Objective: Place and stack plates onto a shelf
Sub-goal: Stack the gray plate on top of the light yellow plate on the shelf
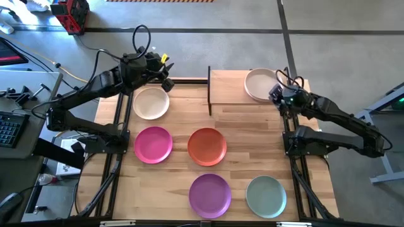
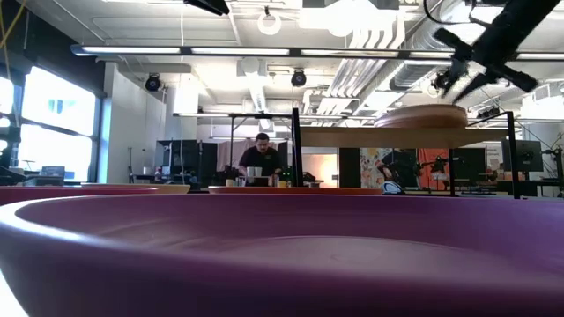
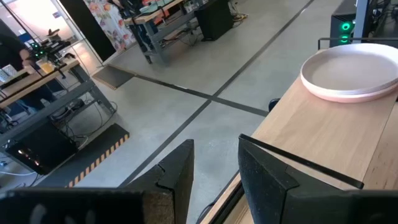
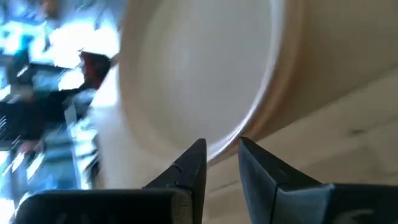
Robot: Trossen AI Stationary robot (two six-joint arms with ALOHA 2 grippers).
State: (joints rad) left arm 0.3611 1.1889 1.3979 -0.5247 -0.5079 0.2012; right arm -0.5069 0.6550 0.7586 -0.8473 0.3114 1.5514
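Plates: five lie flat on the bench (image 1: 252,151), apart from each other. Cream plate (image 1: 151,103) at far left, magenta plate (image 1: 153,144) just in front of it, orange plate (image 1: 207,146) mid-bench, purple plate (image 1: 210,195) and grey-green plate (image 1: 266,196) along the near edge. Purple one fills the low view's foreground.

Shelf (image 1: 227,88) stands at the far edge, right of centre, black post at its left end. Beige plate (image 1: 261,84) sits on the shelf's right end; a pinkish rim shows under it in the left wrist view, so it looks like a stack, count unclear.

Right tool (image 1: 278,94) is at the beige plate's right rim, above the shelf. Wrist view: fingers (image 4: 189,168) part open, a narrow gap between them, tips just at the plate's edge, nothing pinched between them as far as I can see. Contact with the rim: can't tell.

Left tool (image 1: 167,81) hangs past the bench's far edge, beyond the cream plate and left of the shelf. Jaws apart, empty, floor visible between them.
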